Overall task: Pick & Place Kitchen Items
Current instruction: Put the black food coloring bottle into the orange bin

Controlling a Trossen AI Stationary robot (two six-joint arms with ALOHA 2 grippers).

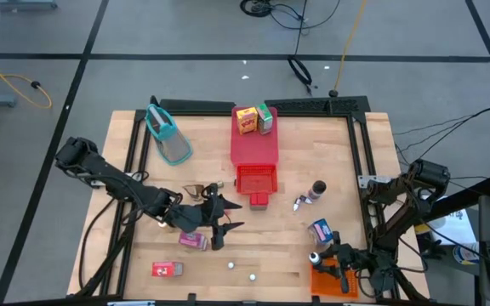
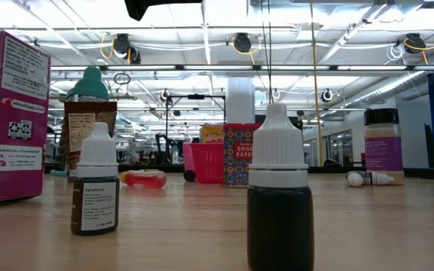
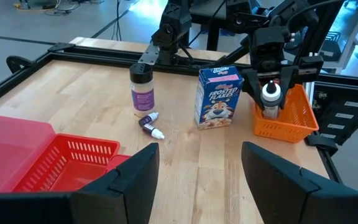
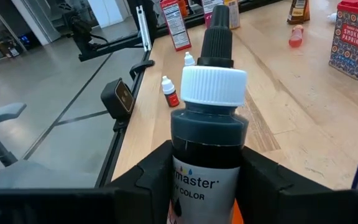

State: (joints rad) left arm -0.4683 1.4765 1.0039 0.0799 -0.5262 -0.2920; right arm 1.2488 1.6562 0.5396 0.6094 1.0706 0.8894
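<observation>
The right gripper (image 4: 207,171) pinches a dark dropper bottle with a white ribbed cap (image 4: 207,134) upright between its fingers, over the orange mesh bin (image 3: 294,118) at the table's front right corner. Just beyond stands a blue Frosted Flakes carton (image 3: 217,98). Farther off, the left gripper (image 3: 197,180) hovers with fingers spread, with the red basket tray (image 3: 61,163) just beside one finger.

Left arm: reaches in from the left edge toward table centre, forearm raised. Left gripper (image 1: 220,216) near the middle of the front half, fingers (image 3: 129,180) spread wide, nothing between them.

Right arm: folded back at the right edge. Right gripper (image 1: 328,257) at the front right corner, fingers clamped on a bottle (image 4: 207,130).
</observation>
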